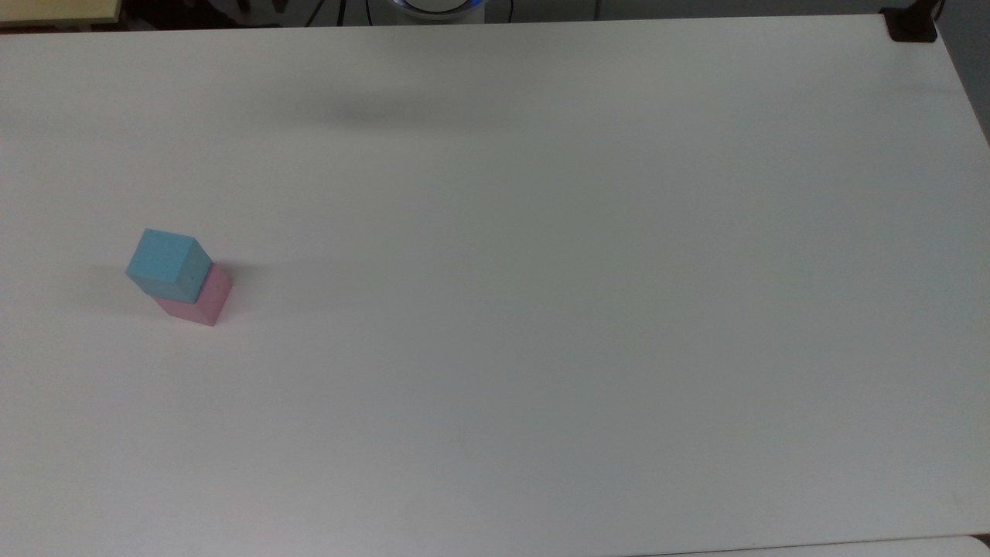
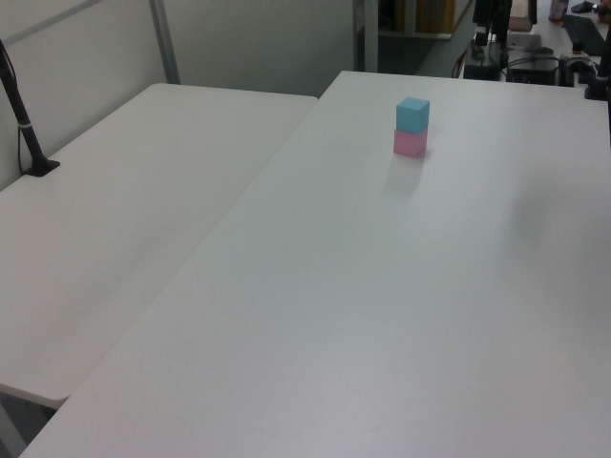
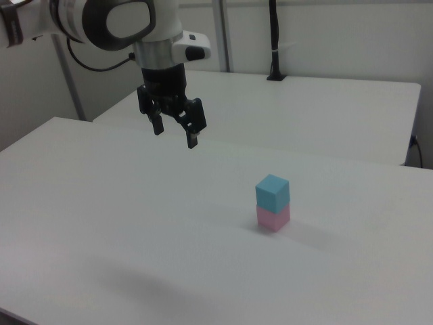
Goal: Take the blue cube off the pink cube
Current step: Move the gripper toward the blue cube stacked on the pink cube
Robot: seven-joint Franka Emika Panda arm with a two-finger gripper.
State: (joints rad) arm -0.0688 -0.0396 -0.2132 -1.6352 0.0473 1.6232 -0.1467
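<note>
Right view | blue cube (image 3: 272,191) on pink cube (image 3: 273,217) | fingers (image 3: 191,137) apart, well away

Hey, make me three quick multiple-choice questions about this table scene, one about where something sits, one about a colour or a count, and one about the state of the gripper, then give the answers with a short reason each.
1. Where is the blue cube?
A. On top of the pink cube
B. Beside the pink cube on the table
C. Held in the gripper

2. How many cubes are on the table?
A. One
B. Two
C. Four

3. What is the state of the gripper?
A. Shut on the blue cube
B. Open and holding nothing
C. Pressed flat on the table

Answers:
1. A, the blue cube rests directly on the pink one in all three views.
2. B, one blue and one pink make a single stack.
3. B, the right view shows its fingers spread apart in the air, up and toward the right view's left of the stack.
</note>
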